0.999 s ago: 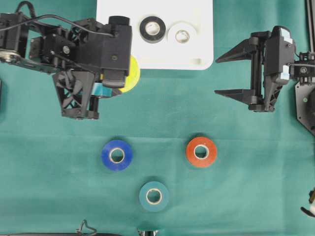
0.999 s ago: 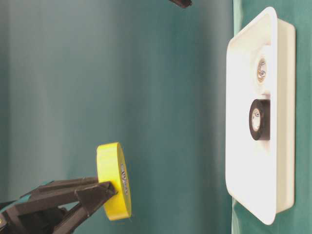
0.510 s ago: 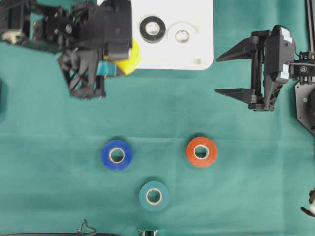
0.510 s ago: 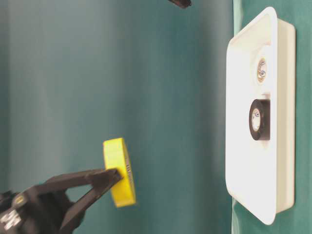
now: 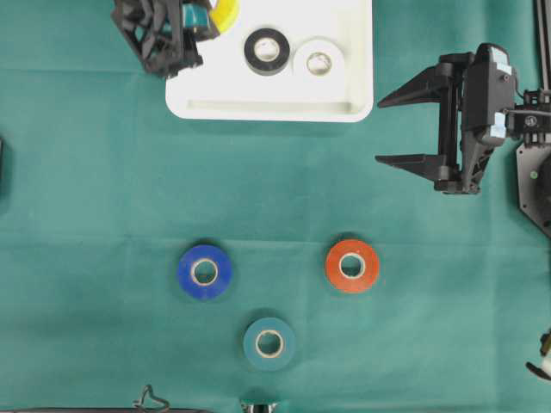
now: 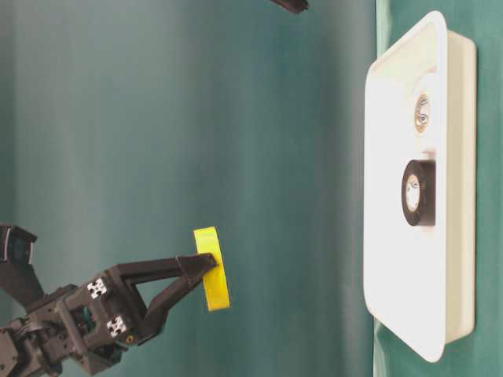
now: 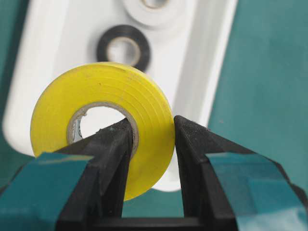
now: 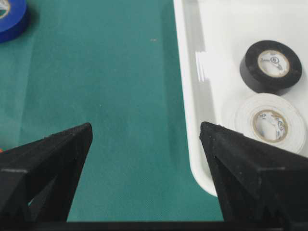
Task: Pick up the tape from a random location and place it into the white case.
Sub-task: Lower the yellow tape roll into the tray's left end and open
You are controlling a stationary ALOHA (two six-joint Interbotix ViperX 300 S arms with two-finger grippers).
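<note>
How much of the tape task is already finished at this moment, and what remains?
Done: a black roll and a white roll lie in the white case. In hand: the left gripper pinches a yellow roll by its wall above the case, not yet released. Left: the blue, orange and teal rolls lie on the green cloth. The right gripper is open and empty.

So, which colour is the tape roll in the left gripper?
Yellow tape roll; the left wrist view shows it best.
</note>
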